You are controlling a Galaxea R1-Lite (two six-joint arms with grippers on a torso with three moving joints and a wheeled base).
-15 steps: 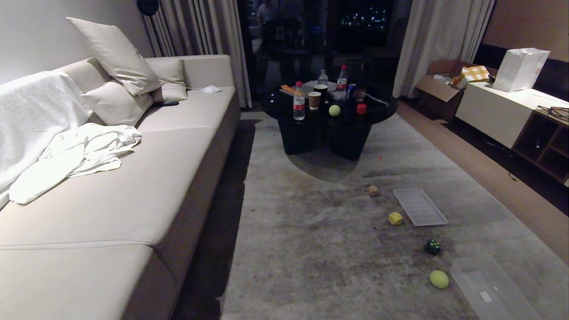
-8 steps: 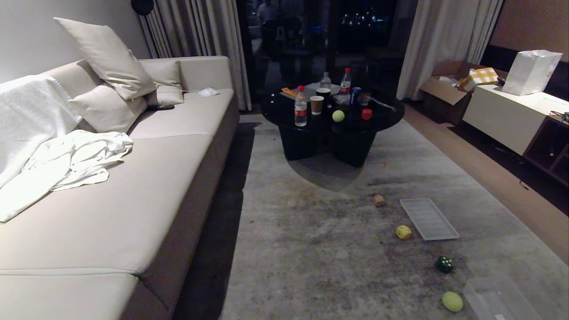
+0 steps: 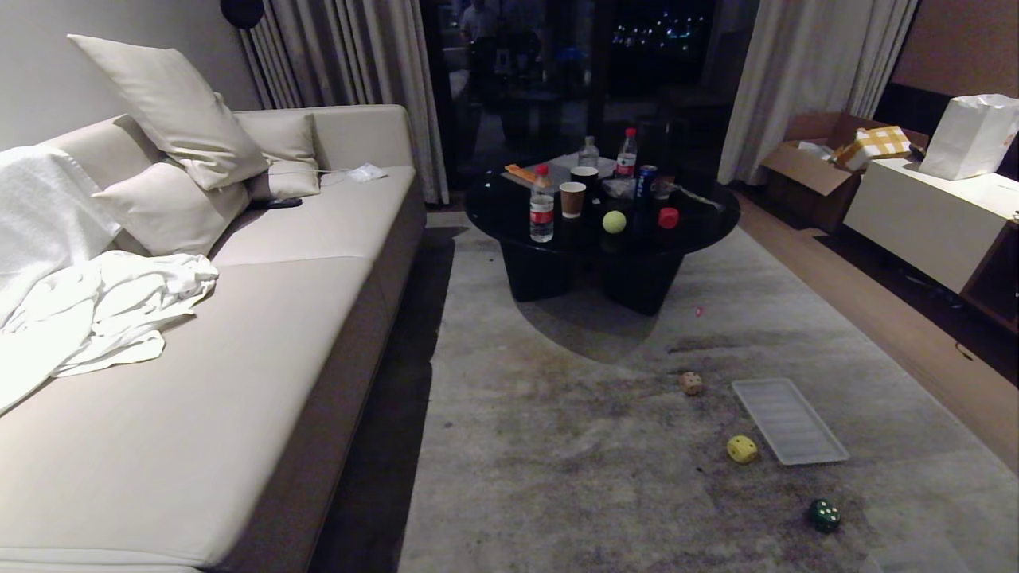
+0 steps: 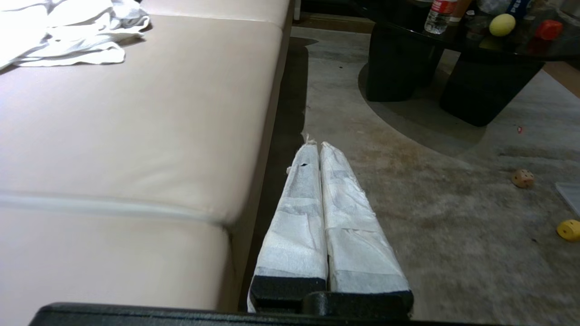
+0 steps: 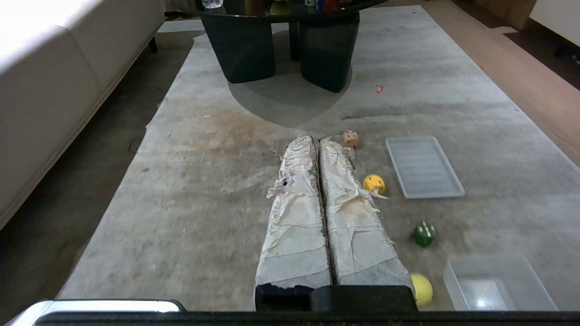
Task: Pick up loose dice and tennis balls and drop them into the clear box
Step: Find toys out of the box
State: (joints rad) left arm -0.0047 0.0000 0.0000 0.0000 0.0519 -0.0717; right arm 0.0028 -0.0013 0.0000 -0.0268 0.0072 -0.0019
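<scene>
A dim living room, with toys scattered over a grey rug (image 3: 605, 446) beside a long beige sofa (image 3: 263, 334); the tan die (image 3: 691, 383), yellow die (image 3: 741, 449) and dark green die (image 3: 825, 515) lie in a loose line along the rug, the first two near a flat ribbed lid (image 3: 788, 420); one tennis ball (image 3: 614, 222) and the red die (image 3: 669, 217) sit on the black coffee table (image 3: 509, 219) among bottles and cups; a second tennis ball (image 5: 421, 289) rests just beside the clear box (image 5: 496, 283) on the rug; the left gripper (image 4: 316, 146) hangs closed and empty near the sofa's edge; the right gripper (image 5: 316, 140) hangs closed and empty over the rug, holding nothing.
</scene>
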